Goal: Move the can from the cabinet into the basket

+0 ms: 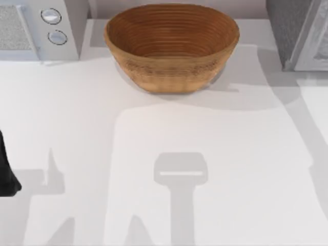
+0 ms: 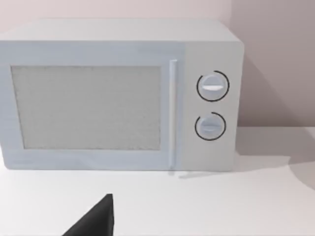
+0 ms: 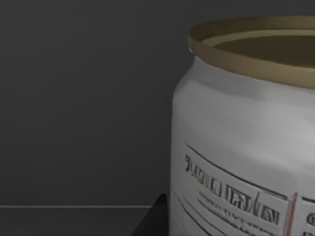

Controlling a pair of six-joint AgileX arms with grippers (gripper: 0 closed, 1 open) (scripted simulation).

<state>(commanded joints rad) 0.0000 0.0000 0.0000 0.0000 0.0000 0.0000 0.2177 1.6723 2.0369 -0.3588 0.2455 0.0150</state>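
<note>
White can close up inside dark cabinet

Near edge of the table: bare surface, arm shadows only. Left arm parked at the table's left edge; a dark bit of the left gripper shows in its wrist view, can't tell if the claw is wide or narrow. Right wrist view: can upright, gold rim up, dark grey wall behind it, probably the cabinet interior. Right claw state can't be told either. Far edge: wicker basket at centre, white appliance with two knobs at far-left corner, cabinet at far-right corner.
</note>
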